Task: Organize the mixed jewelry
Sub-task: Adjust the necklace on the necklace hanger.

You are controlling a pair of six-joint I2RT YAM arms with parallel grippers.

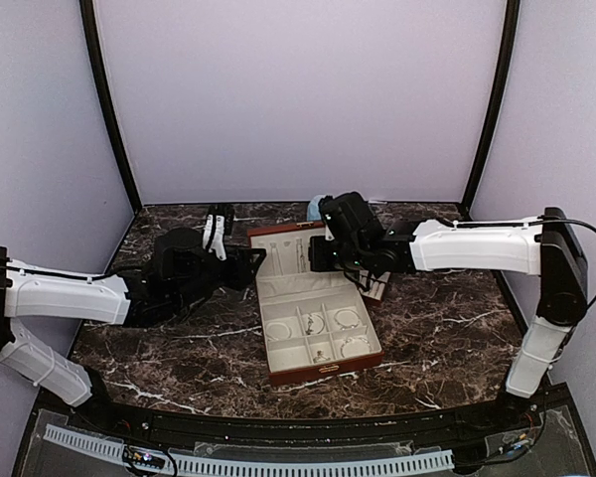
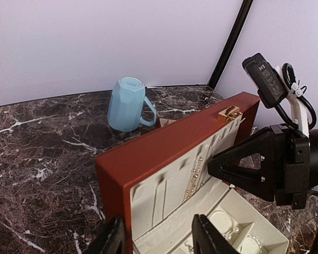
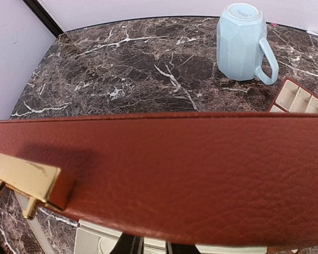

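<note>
Jaws parted on left gripper (image 2: 158,228) astride lid (image 2: 148,159); right gripper (image 3: 152,246) undetermined.
Lid could be dropped if released.

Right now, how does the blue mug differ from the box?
The mug is pale blue, the box reddish-brown. The mug is small and faceted with a handle; the box is wider and flat, its lid raised. Both sit on the marble table.
</note>
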